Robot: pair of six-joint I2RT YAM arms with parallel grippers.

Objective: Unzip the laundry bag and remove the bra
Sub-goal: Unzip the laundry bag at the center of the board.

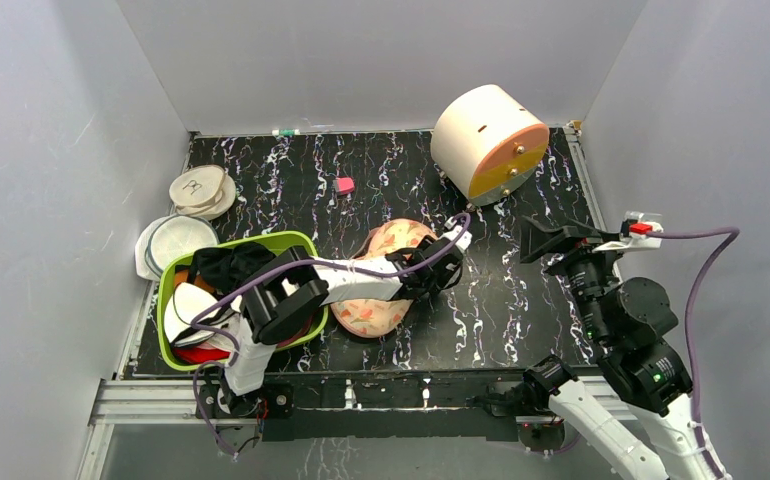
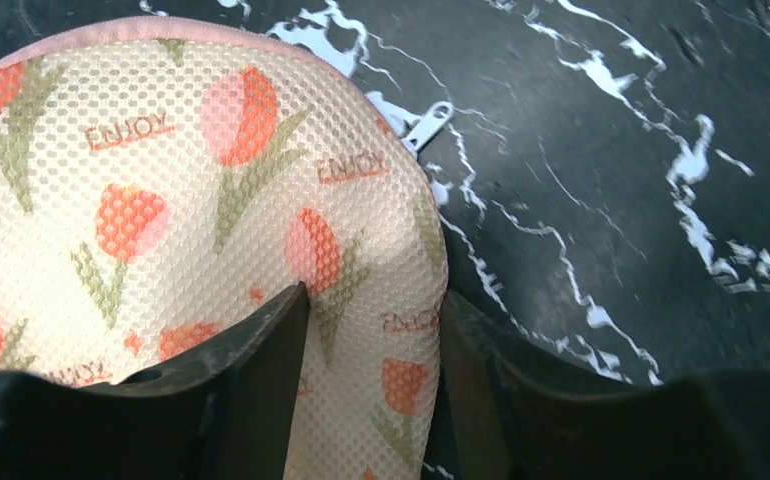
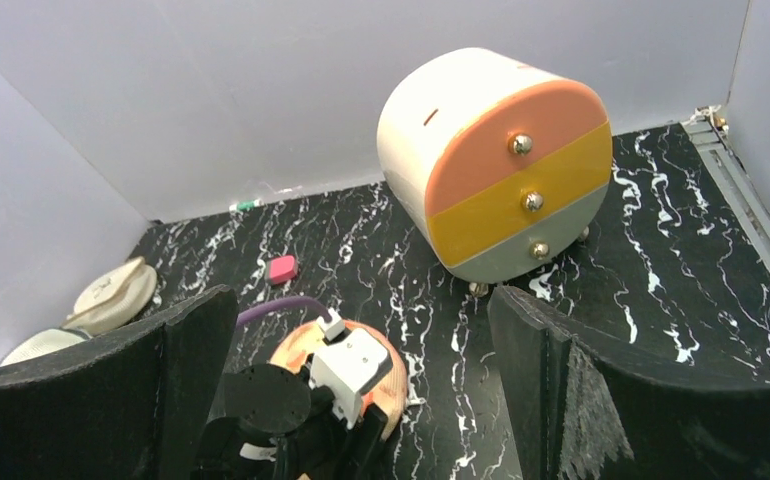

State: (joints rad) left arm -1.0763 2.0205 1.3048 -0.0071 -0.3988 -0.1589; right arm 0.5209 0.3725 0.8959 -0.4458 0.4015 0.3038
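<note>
Unzip step, barely begun. Laundry bag lying mid-counter, nearer the near edge, beside lime-green basin; looks zipped shut, bra not visible, presumably inside. Left gripper part-closed, pinching the bag's padded rim, fingers touching fabric on both sides. Zipper pull free, just beyond the rim. Right gripper spread wide, holding nothing, toward right edge. Next: pin bag, catch that pull.
</note>
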